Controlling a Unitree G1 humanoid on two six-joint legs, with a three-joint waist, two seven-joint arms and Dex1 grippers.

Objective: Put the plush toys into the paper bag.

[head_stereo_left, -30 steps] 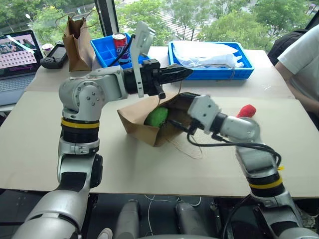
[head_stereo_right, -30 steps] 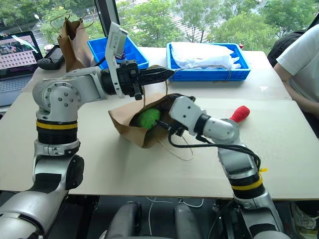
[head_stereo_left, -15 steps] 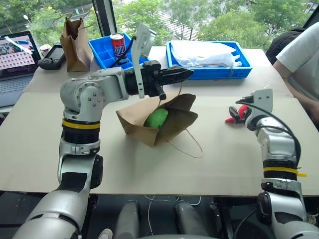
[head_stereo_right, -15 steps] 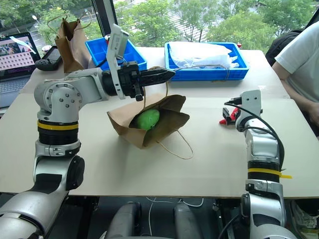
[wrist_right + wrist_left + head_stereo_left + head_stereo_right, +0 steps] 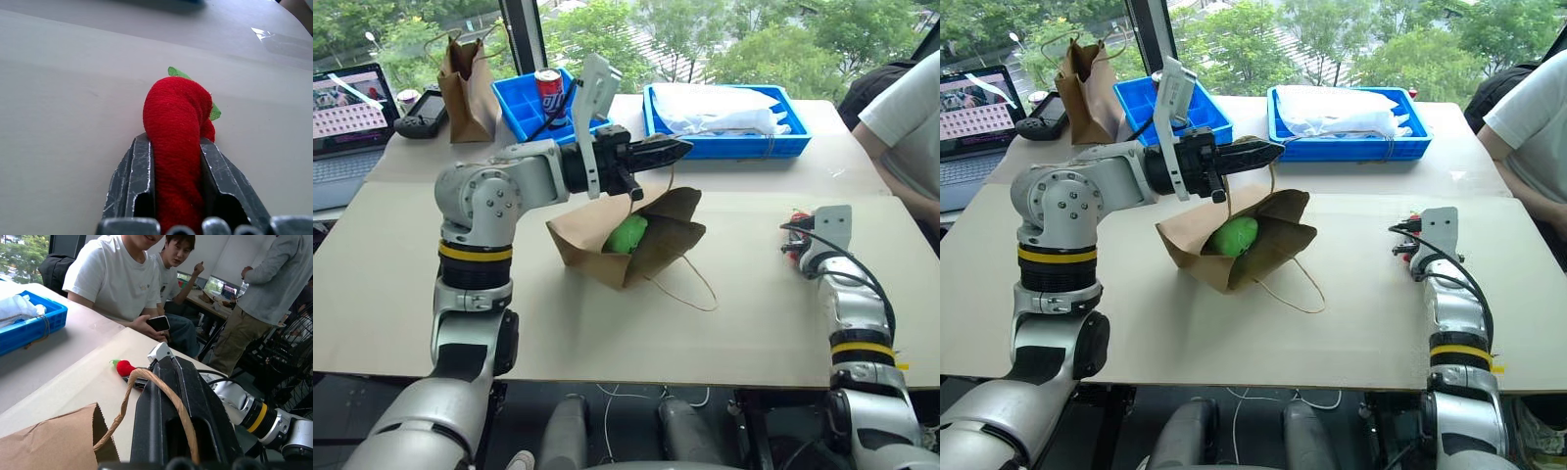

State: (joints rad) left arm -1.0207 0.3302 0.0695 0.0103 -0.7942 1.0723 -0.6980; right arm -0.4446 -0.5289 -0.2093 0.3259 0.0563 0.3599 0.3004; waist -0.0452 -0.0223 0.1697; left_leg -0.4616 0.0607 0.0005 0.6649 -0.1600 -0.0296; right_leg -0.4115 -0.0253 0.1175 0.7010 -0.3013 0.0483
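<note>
Gripping the red chili [image 5: 175, 142] on the surface [image 5: 401, 264], right claw [image 5: 176, 196]. Through the twine handle [image 5: 161, 396], left claw [image 5: 666, 149], shut. Green toy [image 5: 627, 234] inside the bag [image 5: 582, 240].

Likely an office, laptop [image 5: 347, 103], big windows [image 5: 705, 34], seated people [image 5: 117, 279]

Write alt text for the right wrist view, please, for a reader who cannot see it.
The right gripper has its two black fingers closed on a red chili-shaped plush toy lying on the pale table. A small green leaf shows at the toy's far end.
</note>
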